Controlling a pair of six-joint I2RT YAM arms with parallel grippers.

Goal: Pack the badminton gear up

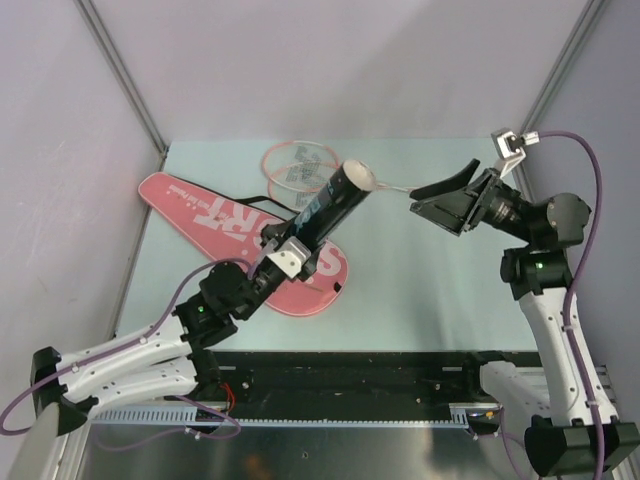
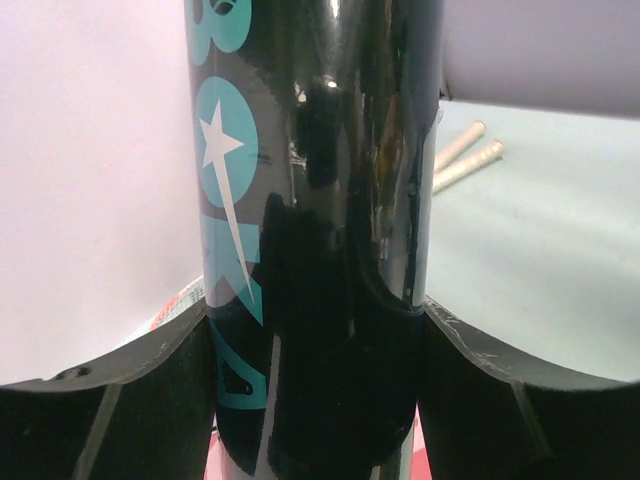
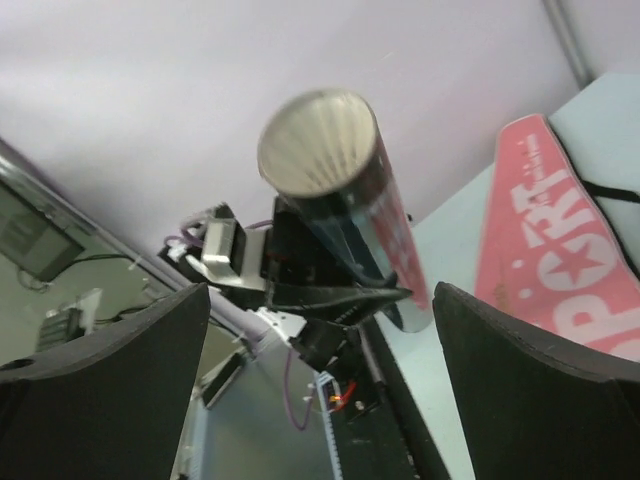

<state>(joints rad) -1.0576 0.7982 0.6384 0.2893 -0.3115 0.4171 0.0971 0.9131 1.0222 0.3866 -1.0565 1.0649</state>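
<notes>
The dark tube (image 1: 330,205) with teal lettering is tilted up off the table, and my left gripper (image 1: 283,252) is shut on its lower part. In the left wrist view the tube (image 2: 320,200) fills the space between both fingers. A flat, pale lid closes its raised end. My right gripper (image 1: 432,200) stands open just right of that end, with nothing between its fingers (image 3: 120,380). The pink bag (image 1: 215,215) with white lettering lies flat under the tube. Two pink-framed rackets (image 1: 292,163) lie at the back, their white handles (image 2: 465,158) pointing right.
The pale green table (image 1: 420,290) is walled by grey panels at the back and both sides. A black rail (image 1: 350,375) runs along the near edge between the arm bases. The left arm (image 3: 300,270) shows beneath the tube in the right wrist view.
</notes>
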